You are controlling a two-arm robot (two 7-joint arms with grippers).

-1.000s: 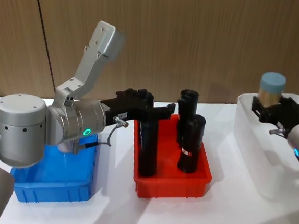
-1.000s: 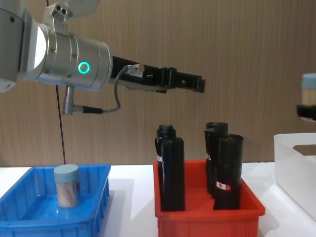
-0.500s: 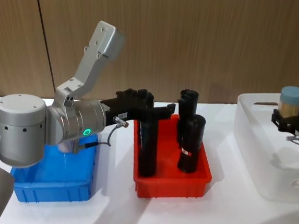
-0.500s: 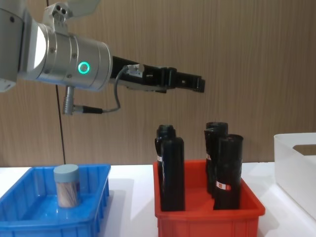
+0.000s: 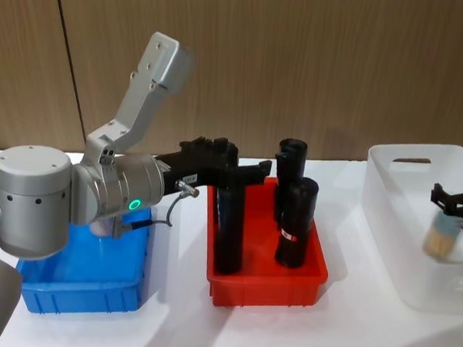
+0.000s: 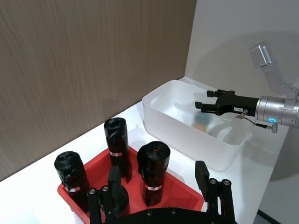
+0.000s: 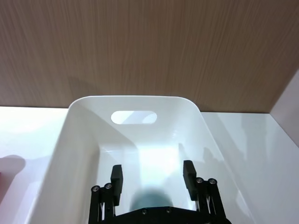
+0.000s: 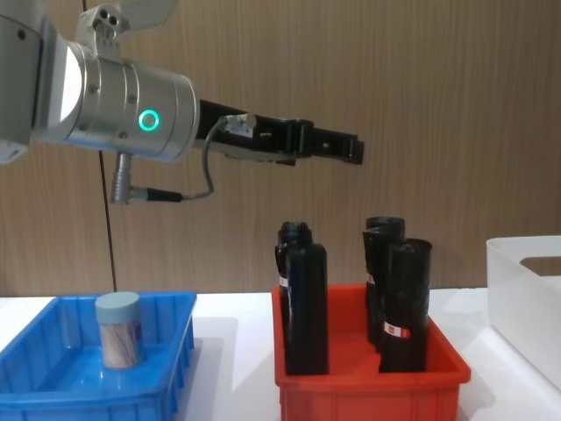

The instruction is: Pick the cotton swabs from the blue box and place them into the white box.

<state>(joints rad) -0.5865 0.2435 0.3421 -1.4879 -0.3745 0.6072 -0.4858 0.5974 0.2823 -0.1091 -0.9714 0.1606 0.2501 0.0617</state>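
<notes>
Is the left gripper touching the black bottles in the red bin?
Apart. The chest view shows the left gripper hanging well above the black bottles, with a plain gap between them.

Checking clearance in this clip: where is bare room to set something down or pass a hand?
Bare: white box floor beyond the right gripper; table strip between it and the red bin; blue box floor beside the cotton swabs. Crowded: red bin, full of black bottles.
</notes>
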